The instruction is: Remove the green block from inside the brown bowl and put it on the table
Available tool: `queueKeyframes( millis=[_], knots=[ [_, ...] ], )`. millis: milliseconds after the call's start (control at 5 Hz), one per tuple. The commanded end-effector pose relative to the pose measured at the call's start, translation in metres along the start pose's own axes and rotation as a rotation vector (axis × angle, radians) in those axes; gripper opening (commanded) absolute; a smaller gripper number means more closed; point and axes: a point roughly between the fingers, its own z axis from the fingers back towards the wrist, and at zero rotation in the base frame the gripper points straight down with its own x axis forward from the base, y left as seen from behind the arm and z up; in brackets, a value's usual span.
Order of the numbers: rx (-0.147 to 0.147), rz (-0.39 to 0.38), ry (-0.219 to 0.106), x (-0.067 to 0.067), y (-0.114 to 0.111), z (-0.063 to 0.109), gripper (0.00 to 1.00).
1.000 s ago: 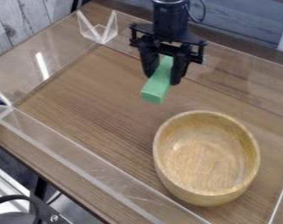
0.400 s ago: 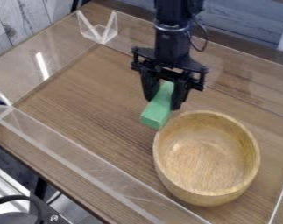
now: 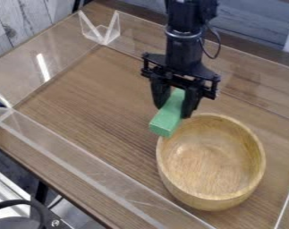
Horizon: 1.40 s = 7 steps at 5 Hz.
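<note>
My gripper (image 3: 179, 98) hangs from the black arm over the middle of the table (image 3: 87, 98), shut on the upper end of the green block (image 3: 167, 117). The bright green block tilts down and to the left from the fingers. Its lower end sits just beside the far-left rim of the brown bowl (image 3: 214, 166); I cannot tell whether it touches the rim or the tabletop. The round, light wooden bowl stands at the front right and has nothing inside it.
Low clear acrylic walls (image 3: 65, 154) border the tabletop on the left and front. A small clear acrylic stand (image 3: 101, 29) sits at the back left. A cable runs along the arm above the gripper.
The gripper has carried the green block to the right and toward the front, lower and closer to the bowl's left rim. The bowl has not moved.
</note>
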Motion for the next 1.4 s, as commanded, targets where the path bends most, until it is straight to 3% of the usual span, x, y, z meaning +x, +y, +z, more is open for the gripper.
queueKeyframes(
  millis=[0,600,1200],
  knots=[
    [-0.005,-0.012,-0.05,0.004,-0.004,0.01,0.0],
    [-0.002,-0.025,-0.033,0.005,-0.006,-0.004,0.0],
    [0.011,0.024,-0.048,0.008,0.026,0.003,0.0]
  ],
)
